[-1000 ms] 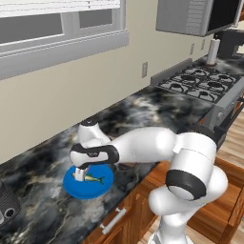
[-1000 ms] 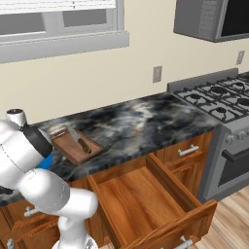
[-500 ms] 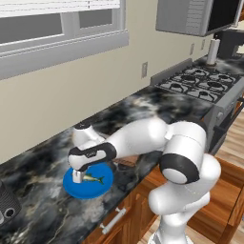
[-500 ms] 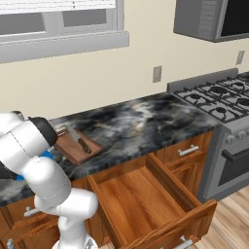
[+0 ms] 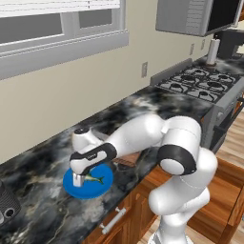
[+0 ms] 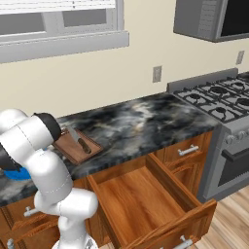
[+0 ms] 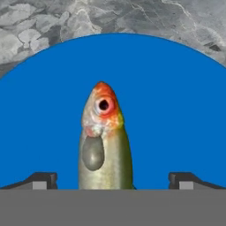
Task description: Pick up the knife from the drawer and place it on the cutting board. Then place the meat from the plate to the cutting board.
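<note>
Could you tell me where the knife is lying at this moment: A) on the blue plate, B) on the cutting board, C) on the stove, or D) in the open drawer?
B: in the right base view the knife lies on the cutting board, while the open drawer below holds nothing that can be seen.

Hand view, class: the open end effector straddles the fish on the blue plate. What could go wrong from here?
1. The meat is slim between wide-set fingertips; closing off-centre might pinch it askew or nudge it across the plate.
2. The knife already lies on the cutting board, so the fish could land on it.
</note>
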{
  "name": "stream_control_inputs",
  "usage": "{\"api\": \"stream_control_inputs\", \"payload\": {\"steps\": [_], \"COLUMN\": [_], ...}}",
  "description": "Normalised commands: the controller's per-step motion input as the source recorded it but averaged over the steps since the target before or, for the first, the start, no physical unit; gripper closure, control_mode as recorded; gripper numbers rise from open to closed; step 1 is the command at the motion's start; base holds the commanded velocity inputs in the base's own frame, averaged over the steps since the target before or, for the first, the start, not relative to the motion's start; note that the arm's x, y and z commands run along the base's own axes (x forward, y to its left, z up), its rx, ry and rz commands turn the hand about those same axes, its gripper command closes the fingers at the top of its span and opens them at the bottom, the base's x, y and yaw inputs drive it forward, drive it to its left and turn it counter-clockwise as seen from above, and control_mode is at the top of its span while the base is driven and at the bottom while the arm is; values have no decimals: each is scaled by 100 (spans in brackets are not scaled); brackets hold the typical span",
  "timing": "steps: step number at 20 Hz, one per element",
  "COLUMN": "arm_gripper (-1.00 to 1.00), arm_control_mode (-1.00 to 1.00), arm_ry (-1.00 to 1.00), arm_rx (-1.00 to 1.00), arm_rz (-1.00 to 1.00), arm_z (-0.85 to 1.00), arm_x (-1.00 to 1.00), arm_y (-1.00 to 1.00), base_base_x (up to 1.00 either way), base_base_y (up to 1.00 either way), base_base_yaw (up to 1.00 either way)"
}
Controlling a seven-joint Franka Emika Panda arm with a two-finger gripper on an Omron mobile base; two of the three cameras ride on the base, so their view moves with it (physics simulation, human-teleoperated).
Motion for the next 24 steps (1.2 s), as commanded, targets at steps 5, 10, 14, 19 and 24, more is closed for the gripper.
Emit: {"api": "stream_control_inputs", "payload": {"steps": [5,10,14,19,24], "arm_gripper": [-100,100,100,100,100], "arm_control_mode": [-100,-100,-100,-100,-100], "arm_ry": [0,0,0,-14,-22], "arm_rx": [-2,-1,0,1,2], "arm_rz": [0,0,0,0,0], "arm_z": [-21,-5,0,21,55], "arm_x": [0,0,0,-18,-7], "arm_y": [0,0,0,0,-1], "base_base_x": [0,0,0,0,0], "base_base_y": [0,0,0,0,0], "base_base_yaw": [0,0,0,0,0]}}
